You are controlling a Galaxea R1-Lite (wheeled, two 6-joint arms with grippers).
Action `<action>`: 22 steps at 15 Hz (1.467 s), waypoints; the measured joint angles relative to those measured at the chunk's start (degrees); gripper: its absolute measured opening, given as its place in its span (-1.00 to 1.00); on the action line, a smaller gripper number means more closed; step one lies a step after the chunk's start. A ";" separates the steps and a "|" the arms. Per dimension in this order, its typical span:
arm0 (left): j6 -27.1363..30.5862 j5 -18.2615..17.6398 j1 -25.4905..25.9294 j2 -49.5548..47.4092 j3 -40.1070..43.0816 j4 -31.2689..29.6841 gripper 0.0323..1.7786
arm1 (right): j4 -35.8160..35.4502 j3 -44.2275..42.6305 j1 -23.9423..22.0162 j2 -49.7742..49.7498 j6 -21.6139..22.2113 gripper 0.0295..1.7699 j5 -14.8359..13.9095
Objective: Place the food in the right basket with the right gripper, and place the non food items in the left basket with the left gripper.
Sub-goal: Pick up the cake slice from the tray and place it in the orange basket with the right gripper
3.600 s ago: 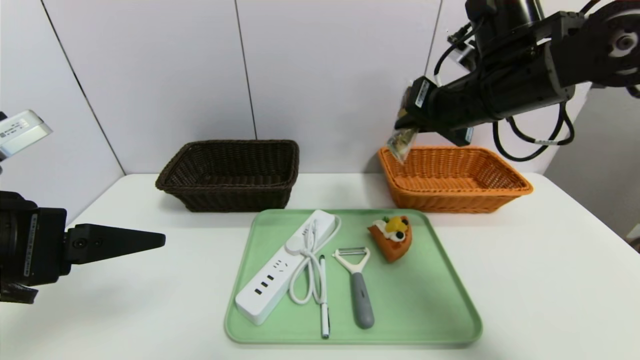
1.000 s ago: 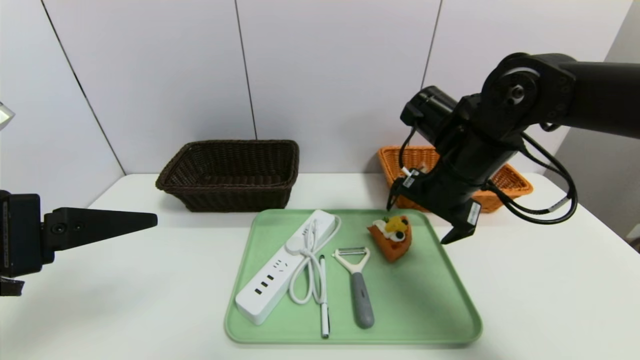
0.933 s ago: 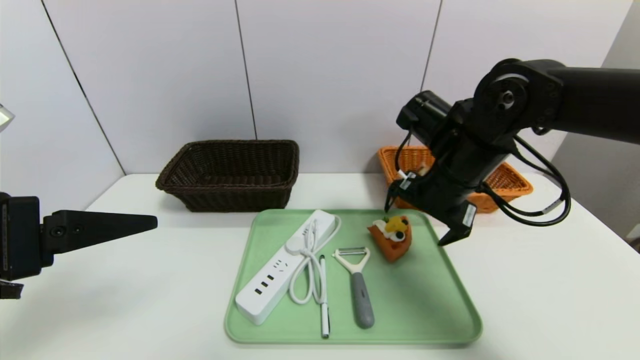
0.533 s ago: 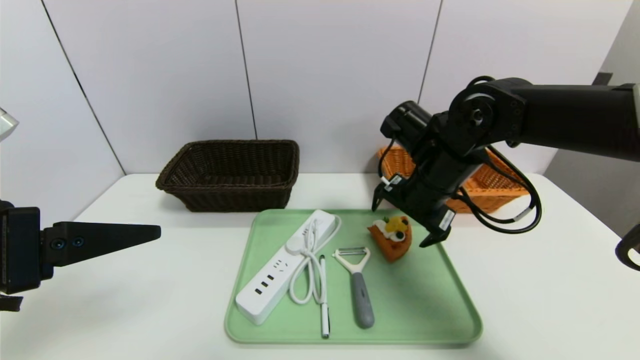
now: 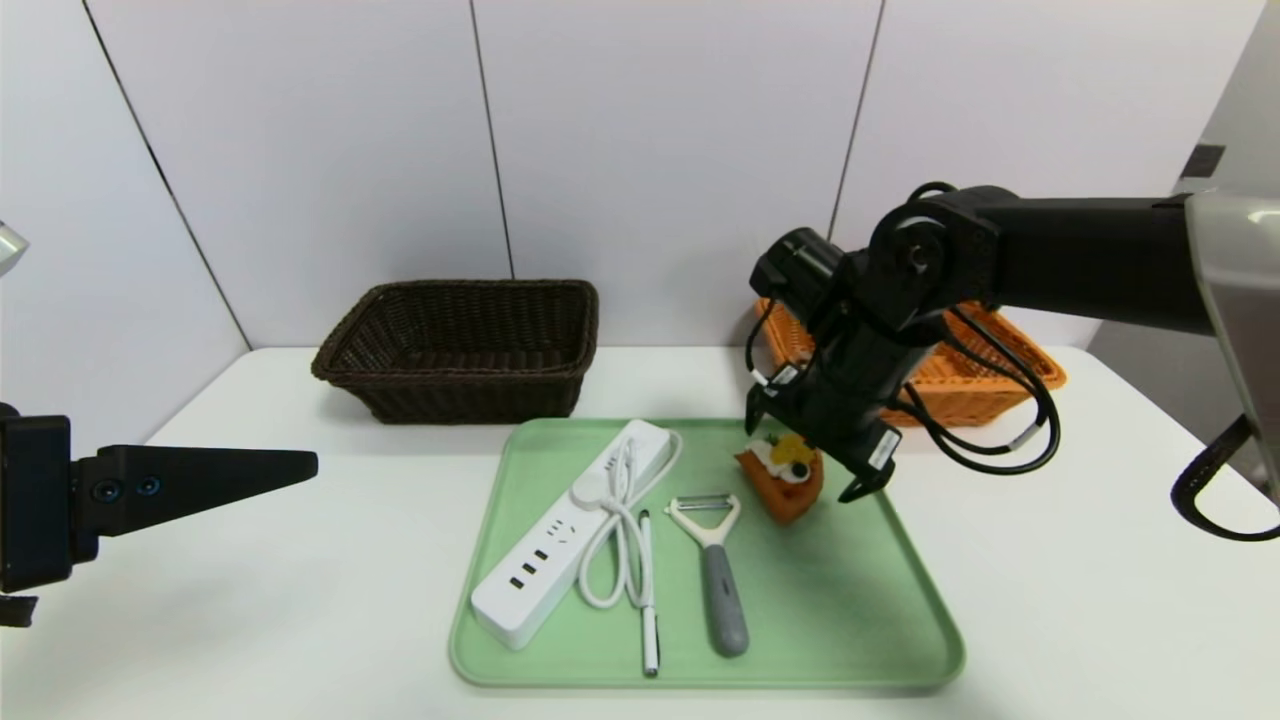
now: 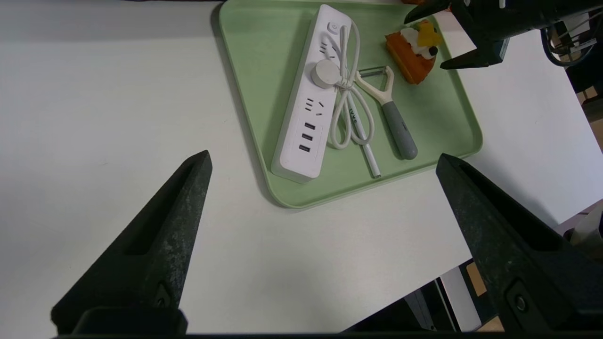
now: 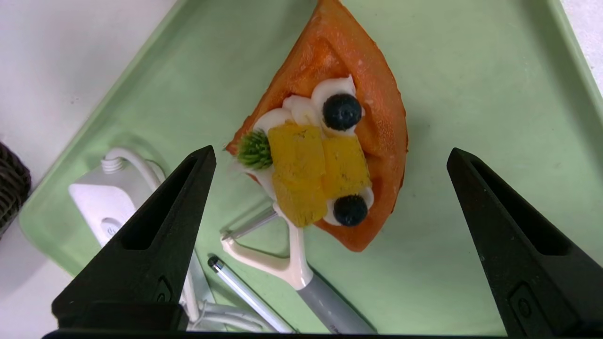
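Since a few seconds ago our right arm has swung away from the right basket [image 5: 1010,365], where it was holding the wrapped snack over the rim, and come down over the green tray [image 5: 880,640]. We cannot see the snack now, since the arm covers much of that basket.

Behind and to the left of our right gripper [image 5: 808,450] sits the left basket [image 5: 460,345], dark and with nothing visible inside, waiting for the non-food items.

Our right gripper, jaws spread wide, hangs tilted steeply down just above the cake wedge [image 7: 330,160], one finger on each side and neither touching it. We judge this spacing is set for closing across the wedge's flanks instead of crushing the cream on top.

Left of that gripper lies the power strip [image 5: 570,535] with its coiled cord, then the pen, then the peeler [image 5: 715,575], its head nearly touching the cake.

Our left gripper [image 6: 325,240], also spread, waits well off to the tray's left, clear of the right arm's path.
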 joint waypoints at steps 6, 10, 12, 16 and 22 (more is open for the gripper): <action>0.06 -0.05 0.00 -0.41 0.09 0.01 0.90 | -0.98 0.00 -0.16 1.72 -0.21 0.92 -0.09; 0.09 -0.11 0.00 -0.49 0.17 -0.11 0.90 | -1.00 0.00 -0.16 2.57 -0.61 0.92 -0.11; 0.05 -0.09 0.00 -0.46 0.39 -0.18 0.90 | -0.89 0.00 -0.16 2.96 -0.65 0.92 -0.11; 0.00 -0.22 0.00 -0.46 0.56 -0.27 0.90 | -0.89 0.00 -0.16 3.58 -1.02 0.37 -0.11; -0.04 -0.16 0.00 -0.63 0.78 -0.27 0.90 | -0.37 0.02 0.13 2.66 -1.46 0.00 -0.04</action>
